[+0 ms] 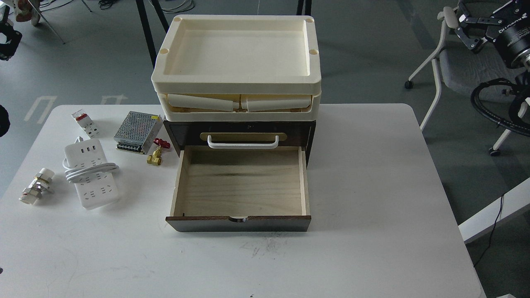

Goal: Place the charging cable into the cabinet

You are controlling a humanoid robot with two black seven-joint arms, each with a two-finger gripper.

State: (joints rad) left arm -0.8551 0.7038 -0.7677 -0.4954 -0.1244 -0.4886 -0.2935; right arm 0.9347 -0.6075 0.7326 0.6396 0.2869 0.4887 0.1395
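Observation:
The charging cable [92, 174], a flat white power strip with its thick cord coiled round the middle, lies on the white table [372, 186] at the left, untouched. The cabinet [240, 132] is a dark brown box in the centre, with a white bar handle on a brass plate. Its lower drawer [242, 186] is pulled out towards me, pale wood inside and empty. My right gripper [470, 29] hangs high at the far right, off the table, fingers apart and holding nothing. A dark part of my left gripper [6, 37] shows at the upper left edge, too cut off to read.
Cream plastic trays [238, 62] are stacked on the cabinet. Left of it lie a perforated silver power-supply box [137, 131], a white-and-red breaker block [85, 123], a brass valve with red handle [157, 152] and a small metal fitting [36, 186]. A chair [451, 70] stands beyond the table's right.

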